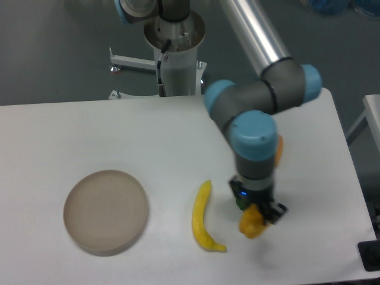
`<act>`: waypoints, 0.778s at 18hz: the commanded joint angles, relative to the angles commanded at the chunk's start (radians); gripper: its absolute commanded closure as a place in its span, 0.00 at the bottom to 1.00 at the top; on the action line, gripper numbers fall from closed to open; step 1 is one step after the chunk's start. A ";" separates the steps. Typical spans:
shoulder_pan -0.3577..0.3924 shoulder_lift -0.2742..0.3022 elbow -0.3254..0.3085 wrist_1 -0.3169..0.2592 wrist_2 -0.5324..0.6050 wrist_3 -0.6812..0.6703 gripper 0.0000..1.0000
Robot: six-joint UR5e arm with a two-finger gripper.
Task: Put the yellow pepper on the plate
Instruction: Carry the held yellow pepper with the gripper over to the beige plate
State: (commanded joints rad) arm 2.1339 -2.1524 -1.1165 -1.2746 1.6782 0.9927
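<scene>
small lumpy yellow-orange pepper (251, 221) clamped in black two-finger gripper (255, 217), lifted just right of long yellow banana (203, 217). pickup done; carry left to round beige plate (105, 209) and release remain.

The arm (255, 142) hides nearly all of the green pepper (238, 202) and most of the orange wedge (278, 148), and its upper link runs off the top edge

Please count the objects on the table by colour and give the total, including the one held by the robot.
Yellow: 2, the banana and the yellow pepper held in the jaws
Green: 1, the green pepper, mostly hidden
Orange: 1, the orange item, mostly hidden
Beige: 1, the plate
Total: 5
</scene>
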 joint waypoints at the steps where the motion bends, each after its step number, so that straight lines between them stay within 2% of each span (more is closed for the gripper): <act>1: -0.018 0.015 -0.017 -0.011 0.000 -0.023 0.55; 9: -0.156 0.088 -0.167 -0.035 0.000 -0.267 0.55; 14: -0.244 0.056 -0.167 -0.023 -0.014 -0.429 0.55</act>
State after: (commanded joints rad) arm 1.8900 -2.0968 -1.2840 -1.2977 1.6644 0.5633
